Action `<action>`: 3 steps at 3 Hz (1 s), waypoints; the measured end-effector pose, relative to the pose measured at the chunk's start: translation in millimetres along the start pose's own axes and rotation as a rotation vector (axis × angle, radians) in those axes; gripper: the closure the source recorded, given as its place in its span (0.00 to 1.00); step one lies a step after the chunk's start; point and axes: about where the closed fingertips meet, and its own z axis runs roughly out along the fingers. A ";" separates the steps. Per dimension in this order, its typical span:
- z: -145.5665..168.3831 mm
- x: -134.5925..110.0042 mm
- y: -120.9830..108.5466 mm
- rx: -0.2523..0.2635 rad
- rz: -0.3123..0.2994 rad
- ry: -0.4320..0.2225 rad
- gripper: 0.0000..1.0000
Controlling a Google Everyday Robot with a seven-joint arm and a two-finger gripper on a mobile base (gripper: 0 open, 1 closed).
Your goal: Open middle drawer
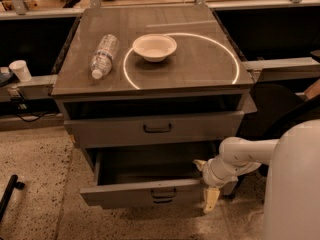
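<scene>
The middle drawer is a grey metal drawer with a small black loop handle. It stands pulled out, and its dark inside shows behind the front. My gripper is at the right end of that drawer's front. It is open, with one cream finger over the drawer's inside and the other hanging in front of it. My white arm reaches in from the right.
The top drawer stands slightly out under the cabinet top. A bottle lies on the top beside a white bowl. The bottom drawer's handle peeks out below. A paper cup stands on the left ledge, and my white body is at the right.
</scene>
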 end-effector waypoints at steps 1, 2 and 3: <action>8.8 -0.1 19.6 -0.071 -0.001 -0.037 0.11; 7.5 -10.9 41.1 -0.115 -0.029 -0.036 0.27; -1.5 -25.7 69.1 -0.148 -0.069 -0.010 0.46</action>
